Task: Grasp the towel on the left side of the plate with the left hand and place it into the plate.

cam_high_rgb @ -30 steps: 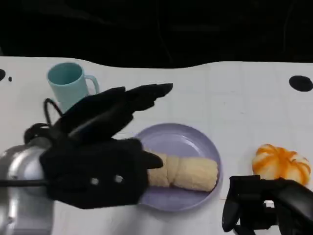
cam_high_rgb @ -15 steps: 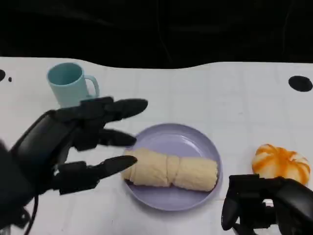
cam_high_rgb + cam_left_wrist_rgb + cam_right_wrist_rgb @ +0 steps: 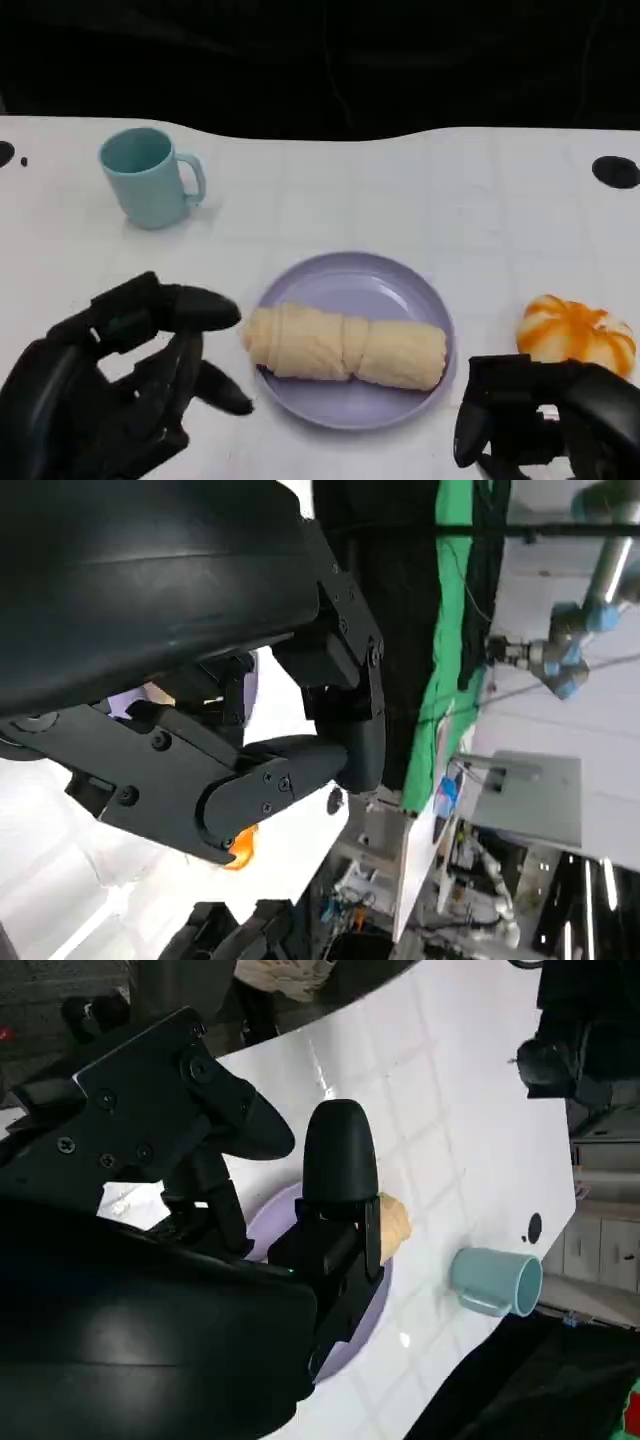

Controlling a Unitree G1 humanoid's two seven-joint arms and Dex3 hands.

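Observation:
A rolled cream towel [image 3: 345,345] lies across the lilac plate [image 3: 370,282] at the table's front middle; its end [image 3: 396,1222] also shows in the right wrist view. My left hand [image 3: 110,390] is at the lower left, apart from the plate, with its fingers nearly closed and nothing in them. In the left wrist view the left hand's fingers [image 3: 270,780] are nearly closed and hold nothing. My right hand [image 3: 545,420] sits at the lower right, just right of the plate, fingers [image 3: 340,1160] loosely bent and empty.
A light blue mug [image 3: 150,178] stands at the back left of the white table [image 3: 430,200]; the mug [image 3: 497,1280] shows in the right wrist view too. An orange and white pumpkin-like object [image 3: 575,335] lies right of the plate, close to my right hand.
My left hand has let go of the towel and drawn back from above the plate toward the lower left. The towel stays on the plate. The right hand has not moved.

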